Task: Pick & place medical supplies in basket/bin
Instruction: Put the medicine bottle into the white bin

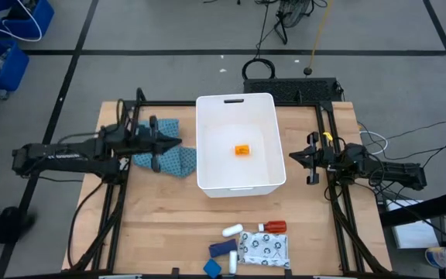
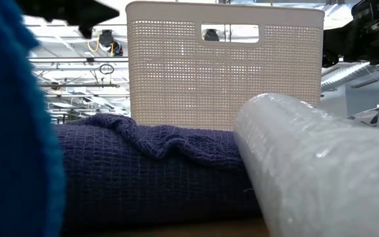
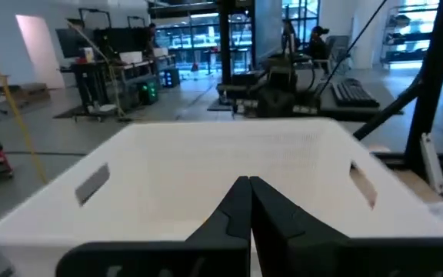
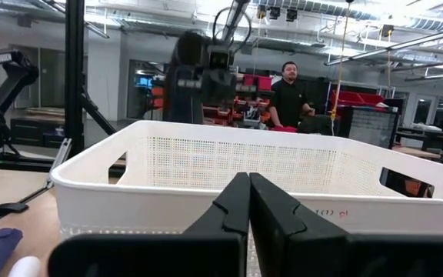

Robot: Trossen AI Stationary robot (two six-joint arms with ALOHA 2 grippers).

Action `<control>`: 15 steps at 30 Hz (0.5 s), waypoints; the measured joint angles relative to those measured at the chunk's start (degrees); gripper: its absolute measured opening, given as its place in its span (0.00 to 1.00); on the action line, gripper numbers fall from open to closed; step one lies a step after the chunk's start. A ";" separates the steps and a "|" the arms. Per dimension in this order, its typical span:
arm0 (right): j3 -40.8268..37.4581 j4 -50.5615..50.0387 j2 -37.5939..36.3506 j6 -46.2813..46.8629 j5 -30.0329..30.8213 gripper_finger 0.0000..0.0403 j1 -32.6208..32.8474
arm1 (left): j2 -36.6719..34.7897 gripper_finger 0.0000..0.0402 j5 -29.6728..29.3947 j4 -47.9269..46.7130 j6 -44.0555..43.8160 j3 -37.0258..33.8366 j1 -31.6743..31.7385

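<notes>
One white tub (image 1: 269,139) sits mid-table, an orange pill bottle (image 1: 242,150) already inside. Both grippers, left (image 1: 178,142) at nine o'clock, right (image 1: 291,157) at three, hover closed and empty. Remaining supplies (image 1: 250,244) wait at six o'clock.

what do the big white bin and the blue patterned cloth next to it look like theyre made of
The large white rectangular bin looks like moulded plastic with a matte finish: its walls show a fine grid of perforations in the low view, with rounded corners and a cut handle slot. The teal patterned cloth beside it looks like soft woven fabric, probably cotton: it lies crumpled.
</notes>
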 joint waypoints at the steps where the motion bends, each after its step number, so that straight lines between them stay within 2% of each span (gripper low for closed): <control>1: 0.00 -0.03 0.00 0.00 0.00 0.00 0.00 | -1.07 0.00 -0.79 1.11 -0.30 -2.12 -0.29; 8: 0.00 -0.05 0.00 -0.01 0.04 0.00 0.00 | -6.27 0.00 -2.40 14.17 -5.58 -15.85 -0.63; 15: -0.01 -0.03 0.00 -0.05 0.08 0.00 -0.01 | -6.03 0.00 -5.38 19.44 -4.50 -21.58 -2.28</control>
